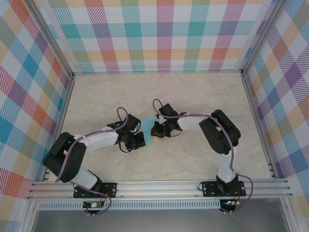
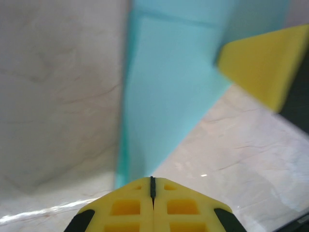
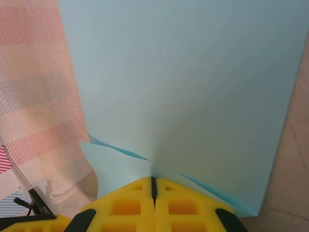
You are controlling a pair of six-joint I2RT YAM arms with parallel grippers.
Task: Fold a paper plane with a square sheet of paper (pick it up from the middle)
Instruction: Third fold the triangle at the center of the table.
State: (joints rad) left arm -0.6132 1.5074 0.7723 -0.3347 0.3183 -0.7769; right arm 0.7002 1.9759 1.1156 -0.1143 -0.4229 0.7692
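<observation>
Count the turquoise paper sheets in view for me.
1. The turquoise paper sheet, partly folded, is at the middle of the table, with the left gripper shut over its narrow end and the right gripper shut on another edge. Folded layers could hide a second sheet.

One turquoise sheet of paper (image 1: 147, 128), two end effectors (image 2: 152, 181) (image 3: 153, 179), one table (image 1: 193, 162)

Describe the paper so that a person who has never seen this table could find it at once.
On the beige marbled table, look at the middle, where the two arms meet. There the turquoise paper lies under the left gripper and the right gripper, both shut. It is thin, plain and creased, unlike the thick yellow fingers over it.
</observation>
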